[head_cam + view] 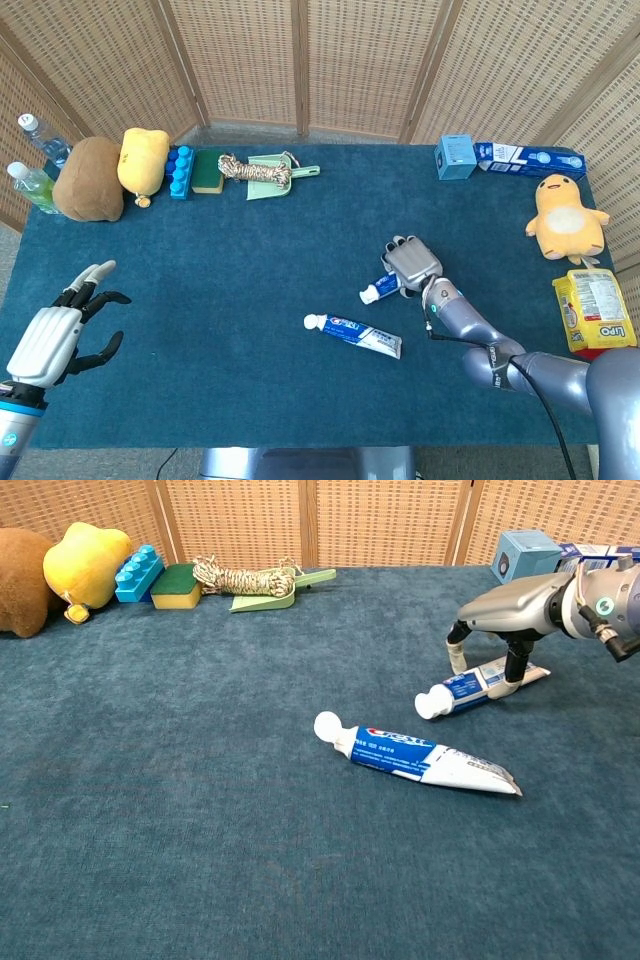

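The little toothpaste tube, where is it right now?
In the head view the small toothpaste tube lies right of the table's middle, under the right hand, whose fingers straddle it. The bigger toothpaste tube lies just in front of it.

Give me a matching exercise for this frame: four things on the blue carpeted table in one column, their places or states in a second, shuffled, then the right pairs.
Things
1. small blue-and-white toothpaste tube
2. large white-and-blue toothpaste tube
3. right hand
4. left hand

Places or states
A. fingers spread, holding nothing, near the table's left edge
B. lying alone at mid-table, cap to the left
C. arched over a tube, fingertips down beside it
D. lying under a hand

Pairs: 1-D, 2-B, 3-C, 4-A
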Controlling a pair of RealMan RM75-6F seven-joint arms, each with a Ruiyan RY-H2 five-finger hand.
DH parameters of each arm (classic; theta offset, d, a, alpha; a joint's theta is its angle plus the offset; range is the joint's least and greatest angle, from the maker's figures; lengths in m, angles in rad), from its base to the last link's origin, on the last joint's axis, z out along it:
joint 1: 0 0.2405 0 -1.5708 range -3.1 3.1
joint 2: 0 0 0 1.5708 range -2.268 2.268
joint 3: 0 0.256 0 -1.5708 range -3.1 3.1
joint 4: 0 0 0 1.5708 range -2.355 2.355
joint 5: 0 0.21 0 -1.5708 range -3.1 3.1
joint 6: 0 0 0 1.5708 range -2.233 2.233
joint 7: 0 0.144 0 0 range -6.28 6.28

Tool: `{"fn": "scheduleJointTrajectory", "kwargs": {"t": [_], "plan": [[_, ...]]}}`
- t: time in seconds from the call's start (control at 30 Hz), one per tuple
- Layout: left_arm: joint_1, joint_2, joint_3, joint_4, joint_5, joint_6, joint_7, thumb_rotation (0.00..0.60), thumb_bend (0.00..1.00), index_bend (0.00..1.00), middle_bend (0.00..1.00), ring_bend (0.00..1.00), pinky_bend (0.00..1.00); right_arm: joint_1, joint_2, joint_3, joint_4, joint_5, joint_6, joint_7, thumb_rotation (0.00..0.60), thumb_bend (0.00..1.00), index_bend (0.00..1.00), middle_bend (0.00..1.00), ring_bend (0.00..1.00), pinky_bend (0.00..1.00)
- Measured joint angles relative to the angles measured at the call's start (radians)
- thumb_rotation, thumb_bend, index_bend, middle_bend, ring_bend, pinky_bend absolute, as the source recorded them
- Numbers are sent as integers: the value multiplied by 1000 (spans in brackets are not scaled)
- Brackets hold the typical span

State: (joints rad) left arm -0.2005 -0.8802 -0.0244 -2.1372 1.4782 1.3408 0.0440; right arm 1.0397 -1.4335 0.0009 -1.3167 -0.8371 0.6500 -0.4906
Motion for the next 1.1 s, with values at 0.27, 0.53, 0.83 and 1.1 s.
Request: {"fn": "scheduleJointTrajectory", "kwargs": {"t": [0.27, 0.53, 0.83, 1.1], "plan": [[3, 5, -1, -6, -2, 4, 1, 600, 383, 321, 0, 0, 166, 2, -17, 2, 31, 0, -25, 12, 600, 284, 405, 261, 150, 257], [10, 9, -2, -5, 5, 16, -10, 600, 383, 324, 0, 0, 162, 7, -13, 22, 18, 6, -57, 61, 600, 359, 614, 474, 333, 333], [20, 10, 1, 9, 25, 29, -37, 599, 383, 326, 0, 0, 161, -21, 49, 65, -83, -46, -36, 165, 600, 446, 806, 667, 551, 563], [14, -9, 6, 22, 30, 11, -44, 600, 383, 325, 43, 0, 169, -75, 113, 91, -206, -52, 58, 214, 600, 469, 820, 692, 626, 645]]}}
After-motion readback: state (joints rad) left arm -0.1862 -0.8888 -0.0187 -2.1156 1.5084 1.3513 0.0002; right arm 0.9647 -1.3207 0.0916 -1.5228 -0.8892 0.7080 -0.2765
